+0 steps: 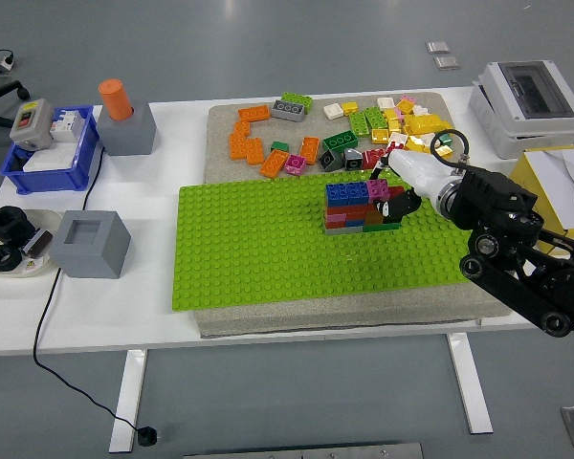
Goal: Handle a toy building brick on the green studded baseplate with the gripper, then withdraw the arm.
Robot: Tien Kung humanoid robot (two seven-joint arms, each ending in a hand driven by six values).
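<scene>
The right robot hand (399,194), white with dark fingertips, reaches in from the right over the green studded baseplate (268,253). Its fingers curl against the right end of a small brick stack (359,205), touching a pink brick (379,188) at the top corner; whether they actually clamp that brick cannot be told from this view. The black right arm (517,249) runs back to the lower right edge of the picture.

The brick stack stands on the upper right part of the baseplate, with blue bricks on top, red and brown ones in the middle, and grey, pink and green ones at the bottom. The baseplate lies on a grey mat (349,320) on the white table (96,316).

Behind the baseplate, on the same mat, loose bricks (344,129) are scattered: orange ones to the left, green, yellow, white and pink ones to the right.

At the left of the table sit 2 grey blocks, 1 (126,126) holding an orange cylinder (115,98), the other (92,243) nearer, beside a blue bin (48,158) and a plate with black rings (10,244).
</scene>
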